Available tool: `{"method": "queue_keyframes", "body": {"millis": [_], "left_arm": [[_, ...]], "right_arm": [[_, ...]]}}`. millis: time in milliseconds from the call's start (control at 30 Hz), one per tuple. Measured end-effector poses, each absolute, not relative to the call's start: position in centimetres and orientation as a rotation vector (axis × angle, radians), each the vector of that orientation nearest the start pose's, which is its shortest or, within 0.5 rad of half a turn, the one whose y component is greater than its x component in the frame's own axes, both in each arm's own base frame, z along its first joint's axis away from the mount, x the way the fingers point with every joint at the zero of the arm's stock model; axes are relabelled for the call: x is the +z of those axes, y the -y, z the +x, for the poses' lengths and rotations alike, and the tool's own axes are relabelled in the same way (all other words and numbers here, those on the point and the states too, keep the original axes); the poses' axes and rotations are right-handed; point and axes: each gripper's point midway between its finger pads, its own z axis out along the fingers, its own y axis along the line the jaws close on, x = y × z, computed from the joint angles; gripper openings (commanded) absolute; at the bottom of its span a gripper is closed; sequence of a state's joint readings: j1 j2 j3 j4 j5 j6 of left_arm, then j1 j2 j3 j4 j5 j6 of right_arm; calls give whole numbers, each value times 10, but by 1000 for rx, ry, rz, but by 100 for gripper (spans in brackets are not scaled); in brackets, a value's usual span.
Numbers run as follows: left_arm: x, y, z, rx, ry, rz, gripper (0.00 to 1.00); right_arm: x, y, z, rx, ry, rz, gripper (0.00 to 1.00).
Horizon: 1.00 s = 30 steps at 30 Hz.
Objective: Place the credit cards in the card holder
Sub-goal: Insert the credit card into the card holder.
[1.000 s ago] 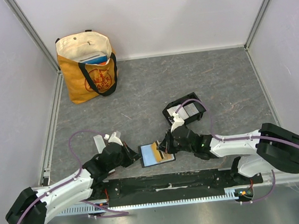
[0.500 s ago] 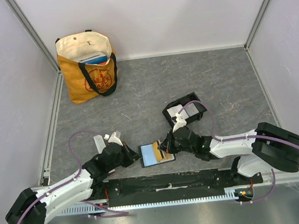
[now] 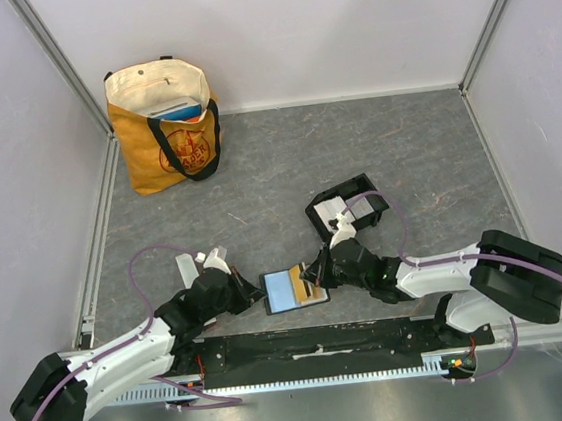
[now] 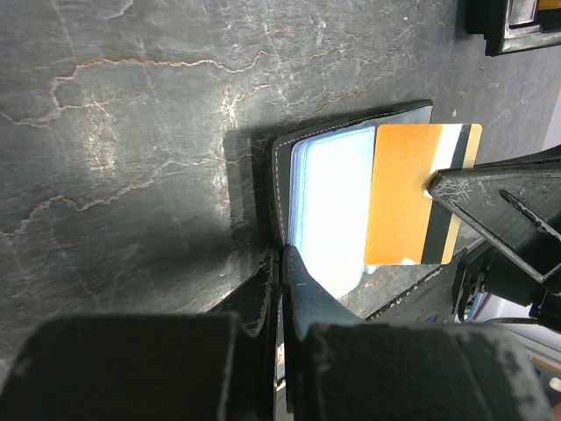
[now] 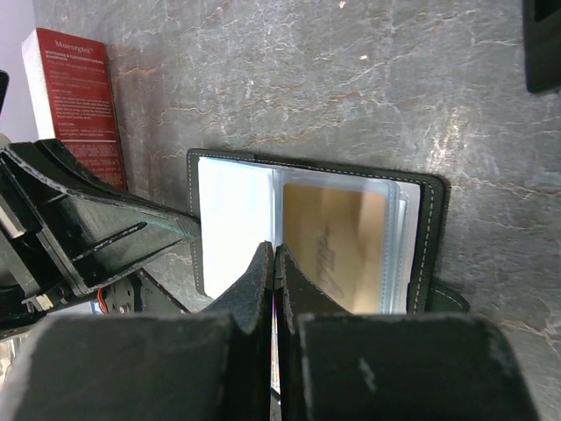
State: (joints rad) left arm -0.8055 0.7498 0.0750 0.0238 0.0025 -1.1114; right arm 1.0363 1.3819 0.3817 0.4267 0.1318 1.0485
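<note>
A flat black wallet (image 3: 284, 291) lies open near the front, pale page up. My left gripper (image 3: 257, 295) (image 4: 282, 253) is shut on the wallet's left cover edge. My right gripper (image 3: 315, 277) (image 5: 274, 248) is shut on the orange-gold credit card (image 3: 312, 290) (image 4: 399, 193). It pinches that card by one edge over the wallet's right half. Gold shows hazily in the wallet's clear sleeve (image 5: 333, 246). The black card holder (image 3: 337, 190) sits just behind the right gripper, with pale grey cards (image 3: 356, 208) lying in it.
An orange tote bag (image 3: 165, 127) stands at the back left corner. A white box with a red label (image 3: 189, 270) (image 5: 74, 96) lies beside the left arm. Walls close in the grey mat on three sides, and a metal rail runs along the front.
The right wrist has shifted slightly. From above, less of the orange-gold card's face shows and the wallet's pale page shows wider. The left arm has stayed put.
</note>
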Motion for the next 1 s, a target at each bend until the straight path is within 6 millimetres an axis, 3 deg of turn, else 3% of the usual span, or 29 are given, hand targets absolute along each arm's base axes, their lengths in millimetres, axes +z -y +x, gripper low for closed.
{"method": "queue_keyframes", "body": {"millis": [533,1000], "left_arm": [[20,200,140,-981,-2414,-371,2],[20,200,140,-982,-2416,-389,2]], "right_arm": [[38,-324,169,1093,-2344,114,0],[31,-320,159,1159,-2349,152,0]]}}
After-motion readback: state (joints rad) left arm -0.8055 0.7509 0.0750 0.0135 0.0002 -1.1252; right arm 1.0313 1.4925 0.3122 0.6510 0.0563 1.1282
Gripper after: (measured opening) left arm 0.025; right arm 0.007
